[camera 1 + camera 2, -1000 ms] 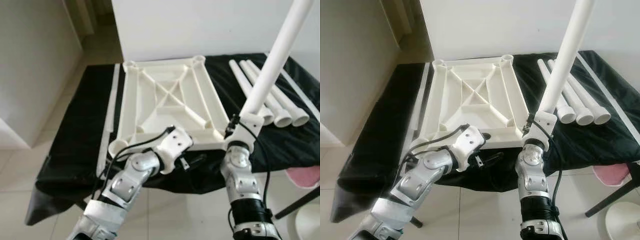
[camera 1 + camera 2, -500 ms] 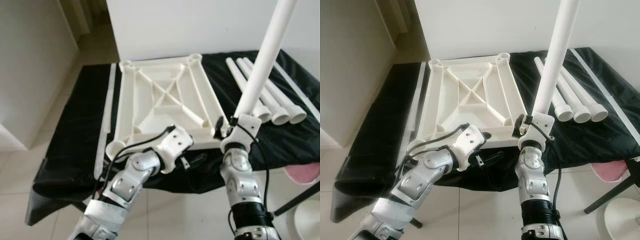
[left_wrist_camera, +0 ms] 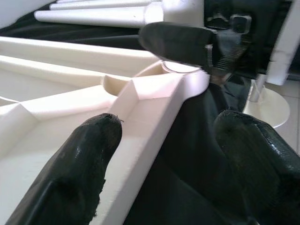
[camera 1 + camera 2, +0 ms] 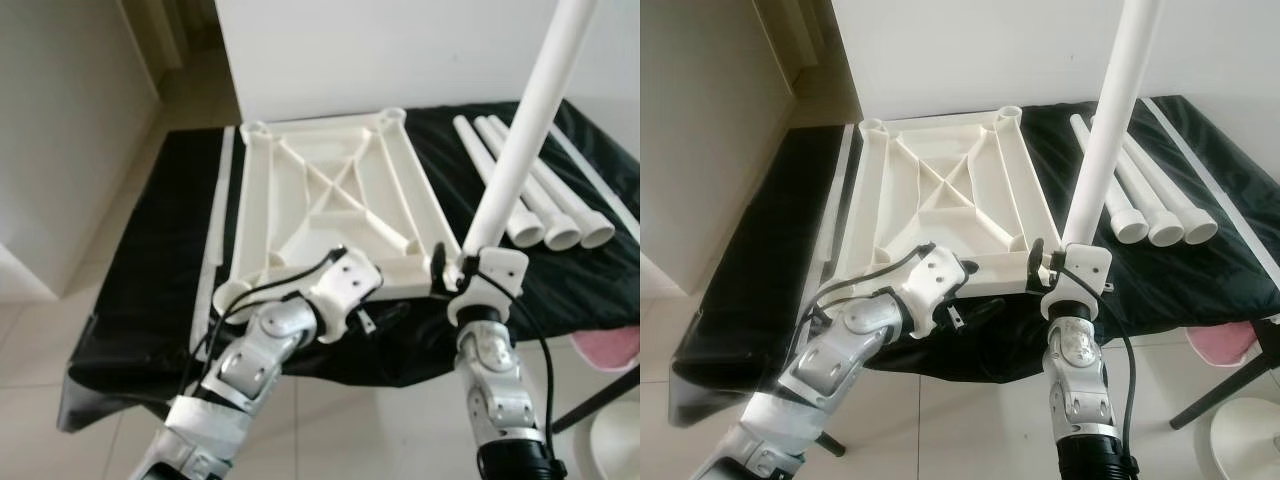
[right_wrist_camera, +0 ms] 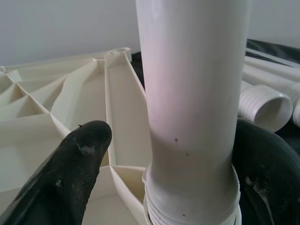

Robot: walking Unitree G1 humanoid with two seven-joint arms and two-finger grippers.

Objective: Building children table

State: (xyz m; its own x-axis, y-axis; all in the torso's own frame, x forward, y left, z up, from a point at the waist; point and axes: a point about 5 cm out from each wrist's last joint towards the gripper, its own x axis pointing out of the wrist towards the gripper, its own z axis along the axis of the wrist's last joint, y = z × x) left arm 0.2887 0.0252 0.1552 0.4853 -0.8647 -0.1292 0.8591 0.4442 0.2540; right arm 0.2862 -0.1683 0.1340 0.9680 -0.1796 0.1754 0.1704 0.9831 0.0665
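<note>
Two grippers work at the near edge of the cream ribbed plastic tabletop (image 4: 330, 200), upside down on the black-draped bench (image 4: 150, 270). Left gripper (image 3: 164, 154), fingers spread, straddles its near rim. Right gripper (image 5: 164, 159) is open around the upright white plastic leg tube (image 4: 1110, 110) at the near-right corner socket. Three more white leg tubes (image 4: 530, 190) lie far right.

2 jointed silver arms with white wrist housings, looped black cables, and matte black, round-tipped fingers (image 3: 89, 154).
</note>
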